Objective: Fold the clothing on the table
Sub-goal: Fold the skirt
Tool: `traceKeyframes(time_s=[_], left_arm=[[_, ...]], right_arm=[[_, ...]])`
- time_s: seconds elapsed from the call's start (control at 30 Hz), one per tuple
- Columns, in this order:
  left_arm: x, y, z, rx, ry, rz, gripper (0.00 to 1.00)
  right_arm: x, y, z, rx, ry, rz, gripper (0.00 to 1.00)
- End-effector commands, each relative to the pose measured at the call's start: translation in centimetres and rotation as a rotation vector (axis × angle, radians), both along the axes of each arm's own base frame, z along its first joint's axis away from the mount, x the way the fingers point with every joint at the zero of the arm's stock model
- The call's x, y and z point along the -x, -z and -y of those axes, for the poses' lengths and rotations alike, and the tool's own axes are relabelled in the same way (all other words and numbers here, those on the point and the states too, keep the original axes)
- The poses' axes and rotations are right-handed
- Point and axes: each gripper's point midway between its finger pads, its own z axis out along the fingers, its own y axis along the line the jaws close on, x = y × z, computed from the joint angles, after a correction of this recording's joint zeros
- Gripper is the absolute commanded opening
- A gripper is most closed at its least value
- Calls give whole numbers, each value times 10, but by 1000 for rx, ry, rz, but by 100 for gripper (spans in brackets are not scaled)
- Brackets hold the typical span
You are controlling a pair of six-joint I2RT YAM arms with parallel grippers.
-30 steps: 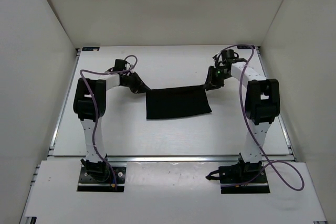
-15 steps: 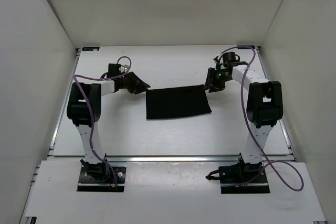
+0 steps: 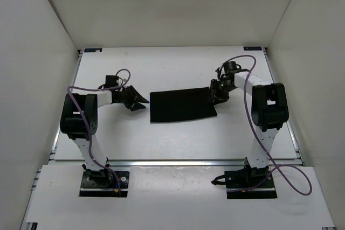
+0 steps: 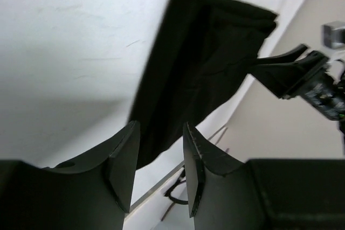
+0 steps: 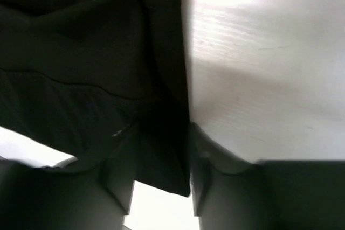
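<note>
The black clothing (image 3: 182, 105) lies flat as a wide rectangle in the middle of the white table (image 3: 178, 138). My left gripper (image 3: 141, 102) hovers just left of the cloth's left edge, apart from it. In the left wrist view the left gripper (image 4: 160, 157) is open with nothing between its fingers, and the clothing (image 4: 205, 52) stretches away beyond them. My right gripper (image 3: 214, 96) sits over the cloth's far right corner. In the right wrist view the right gripper (image 5: 161, 187) has its jaws apart, with a corner of the clothing (image 5: 81, 79) lying between them.
Off-white walls (image 3: 38, 52) close in the table on the left, back and right. A metal rail (image 3: 178, 162) runs along the near edge, in front of the arm bases. Purple cables (image 3: 291, 179) loop off both arms.
Both grippers have opened. The left gripper has let go of the cloth's far left corner and drawn back to the left and nearer. The right gripper has dropped slightly onto the right corner.
</note>
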Motion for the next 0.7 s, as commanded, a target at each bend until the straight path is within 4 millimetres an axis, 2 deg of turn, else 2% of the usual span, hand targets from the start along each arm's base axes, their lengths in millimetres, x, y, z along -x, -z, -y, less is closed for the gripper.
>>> traceKeyframes(time_s=[0.0, 0.03, 0.1, 0.2, 0.23, 0.27, 0.33, 0.37, 0.4, 0.5, 0.67], left_arm=[[10, 2, -1, -65, 38, 27, 49], [12, 3, 0, -69, 45, 31, 48], [14, 16, -4, -115, 29, 15, 48], [13, 26, 0, -126, 28, 24, 34], [10, 24, 4, -130, 36, 39, 21], [7, 27, 7, -136, 48, 35, 13], [10, 32, 14, -148, 70, 22, 6], [9, 32, 19, -144, 76, 26, 1], [9, 32, 19, -143, 73, 29, 1], [11, 37, 20, -142, 69, 19, 0], [12, 37, 27, -130, 79, 20, 0]], right_arm=[[4, 12, -4, 47, -37, -23, 35], [2, 13, -5, 57, -43, -28, 19], [2, 10, -6, 46, -35, -29, 0], [5, 3, -3, 39, -23, -23, 1], [0, -7, 1, 50, -10, 5, 0], [1, -12, -1, 51, -13, 7, 0], [0, -23, -4, 71, -27, 17, 0], [-1, -35, -9, 77, -35, 30, 0], [-2, -45, -11, 79, -41, 35, 0], [-4, -74, -34, 41, -46, 52, 0], [-6, -122, -89, -71, -75, 107, 0]])
